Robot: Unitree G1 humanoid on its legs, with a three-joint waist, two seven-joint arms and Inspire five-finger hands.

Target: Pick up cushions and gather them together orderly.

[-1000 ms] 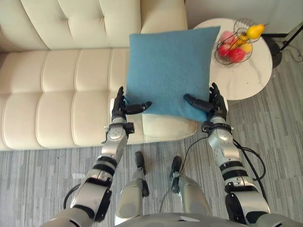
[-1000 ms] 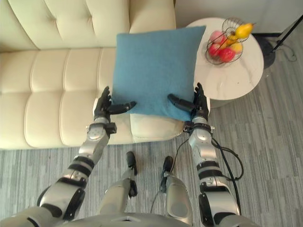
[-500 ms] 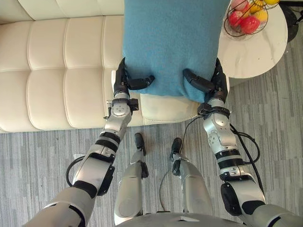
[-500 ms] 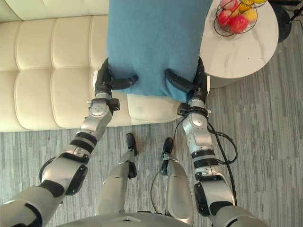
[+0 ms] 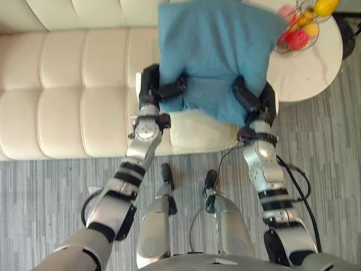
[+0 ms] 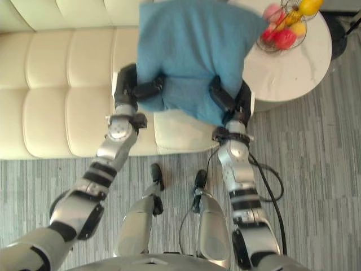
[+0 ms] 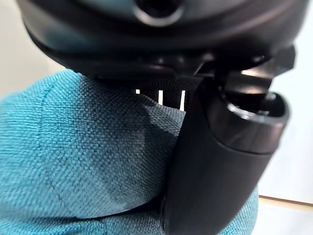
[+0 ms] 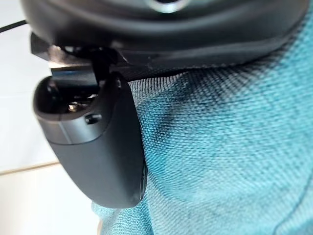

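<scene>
Behind the arms, a cream tufted sofa [image 5: 67,84] spans the upper left of the left eye view, grey striped carpet [image 5: 51,192] lies below it, and a round white tabletop [image 5: 316,70] with a wire basket of fruit [image 5: 304,25] sits at the upper right. A square teal fabric cushion [image 5: 217,51] hangs at upper centre, off the seat. The left hand [image 5: 151,87] is clamped on its lower left corner and the right hand [image 5: 260,103] on its lower right, thumbs pressed into the front face.

Half a second ago the cushion hung flat. Now its lower edge is bunched between the thumbs and it leans toward the upper right, one corner overlapping the basket in the frame. The whole picture has also shifted, so the camera has moved. I judge the grip secure and the carry under way.

The right eye view shows the same hold. In the left wrist view the thumb [image 7: 215,161] dents the teal weave. The right wrist view shows its thumb [image 8: 93,147] sunk in likewise.
</scene>
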